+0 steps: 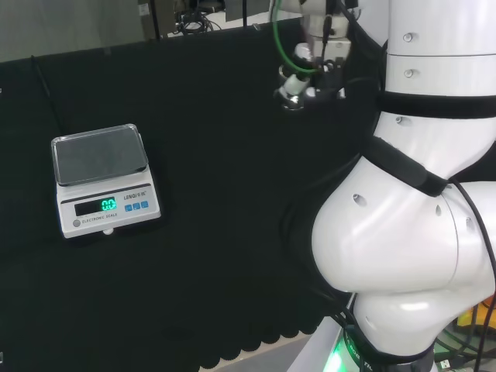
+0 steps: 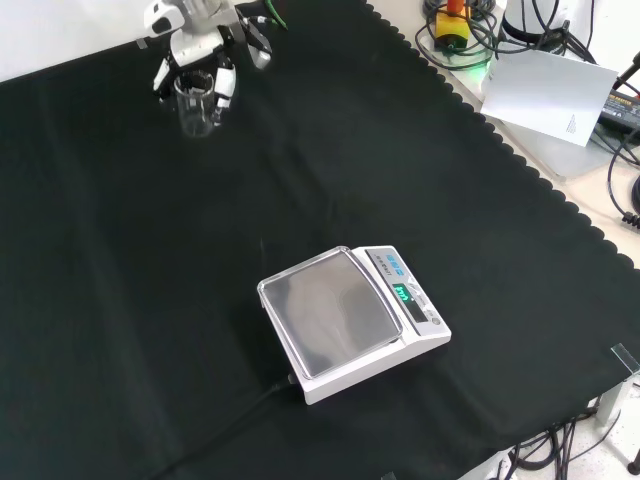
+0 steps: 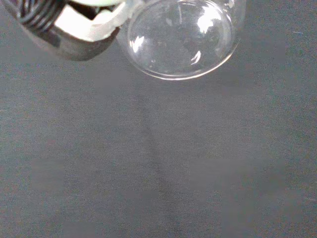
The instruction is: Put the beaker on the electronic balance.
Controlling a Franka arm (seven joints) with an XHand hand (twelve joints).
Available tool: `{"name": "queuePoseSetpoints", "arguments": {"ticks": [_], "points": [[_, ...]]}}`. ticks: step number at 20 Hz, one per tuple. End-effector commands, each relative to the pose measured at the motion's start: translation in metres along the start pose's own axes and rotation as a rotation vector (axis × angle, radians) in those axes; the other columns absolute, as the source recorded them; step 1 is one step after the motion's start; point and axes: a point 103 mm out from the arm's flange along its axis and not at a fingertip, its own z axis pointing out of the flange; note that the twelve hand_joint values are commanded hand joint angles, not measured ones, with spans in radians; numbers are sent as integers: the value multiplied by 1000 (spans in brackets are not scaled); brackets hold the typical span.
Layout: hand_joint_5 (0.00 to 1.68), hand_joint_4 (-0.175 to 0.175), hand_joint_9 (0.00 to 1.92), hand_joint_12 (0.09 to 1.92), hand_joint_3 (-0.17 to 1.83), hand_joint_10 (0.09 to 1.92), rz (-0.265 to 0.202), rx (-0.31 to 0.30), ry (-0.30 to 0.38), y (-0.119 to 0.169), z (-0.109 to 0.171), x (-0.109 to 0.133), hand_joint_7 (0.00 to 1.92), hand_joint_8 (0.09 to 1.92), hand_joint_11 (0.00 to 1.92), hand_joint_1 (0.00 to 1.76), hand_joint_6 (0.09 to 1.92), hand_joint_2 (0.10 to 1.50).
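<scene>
A clear glass beaker [image 2: 198, 104] sits between the curled fingers of the black and white hand [image 2: 190, 62] at the far left of the cloth in the front view. In the wrist view the beaker's round base [image 3: 181, 37] shows close beside a fingertip [image 3: 74, 29], with bare cloth beyond it. The hand [image 1: 306, 74] is at the far side of the bench in the head view. The white electronic balance [image 2: 352, 322] stands well apart from it, its steel pan [image 1: 99, 155] bare and its display lit green.
The arm's big white links [image 1: 411, 201] stand at the head view's right. The cloth's scalloped edge [image 2: 540, 180] runs along the right of the front view, with a white sheet [image 2: 545, 90] and cables beyond. A black cable [image 2: 245, 405] leaves the balance.
</scene>
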Motion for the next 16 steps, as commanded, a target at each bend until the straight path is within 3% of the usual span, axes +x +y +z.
{"name": "queuePoseSetpoints", "arguments": {"ticks": [1,4,8,12,16], "points": [[817,-42,1319,1016,736,1090,-246,36,-47,-2,-1,154,930,1426,1335,1208,1336,834],[817,-42,1319,1016,738,1090,-357,59,-72,-15,6,219,931,1426,1335,1208,1336,833],[816,-44,1319,1016,740,1090,-478,84,-86,-38,15,285,933,1424,1335,1209,1338,832],[814,-47,1318,1015,742,1088,-565,100,-95,-61,23,326,936,1421,1333,1209,1339,830],[815,-47,1315,1012,745,1085,-622,119,-95,-77,31,341,939,1418,1329,1210,1338,828]]}}
